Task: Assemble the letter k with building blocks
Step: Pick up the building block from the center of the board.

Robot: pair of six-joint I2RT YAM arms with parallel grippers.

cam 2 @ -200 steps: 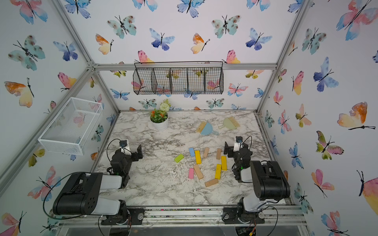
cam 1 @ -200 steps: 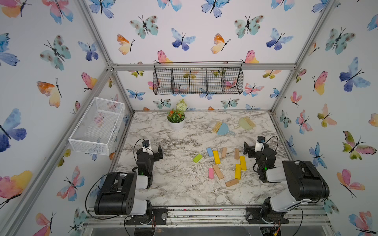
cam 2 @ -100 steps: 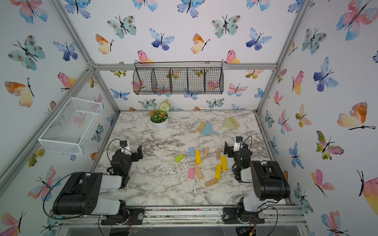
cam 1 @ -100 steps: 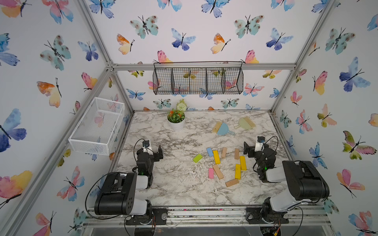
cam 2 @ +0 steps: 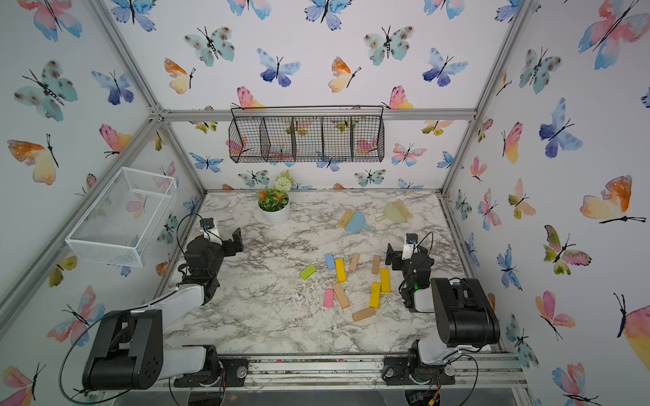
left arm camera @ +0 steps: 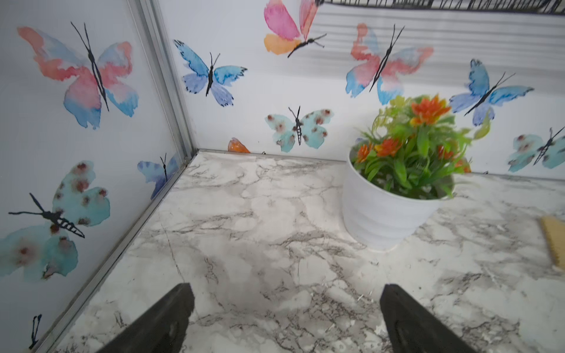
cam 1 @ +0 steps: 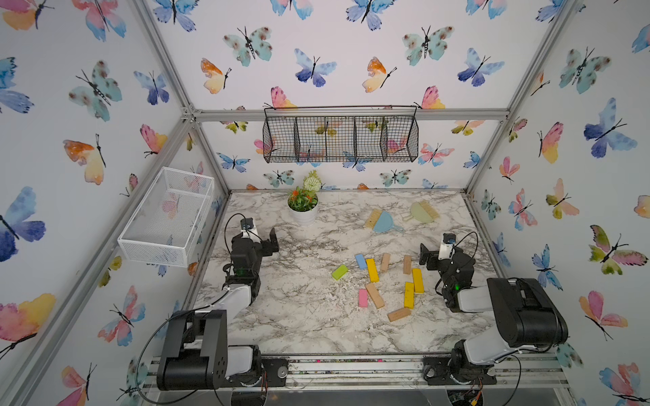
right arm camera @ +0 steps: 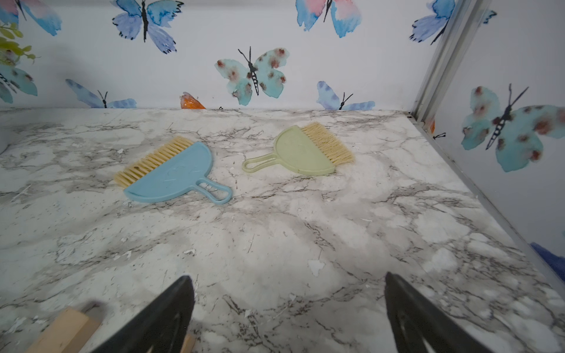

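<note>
Small flat rectangular building blocks (cam 1: pixel 372 270), yellow, tan-wood, pink, light-blue and lime-green, lay scattered and unmoved around the marble table's (cam 1: pixel 299 323) middle; left gripper (left arm camera: pixel 286 290) and right gripper (right arm camera: pixel 289 281) stayed wide, empty: K unstarted.

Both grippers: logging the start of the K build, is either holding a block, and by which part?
Nothing is held. The left gripper and right gripper stand open above the marble tabletop; the small flat coloured and tan-wood building blocks lie loose.

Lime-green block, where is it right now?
In both top views the lime-green block lies flat on the marble table, around mid-table, just to the left of the light-blue block and touching nothing.
</note>
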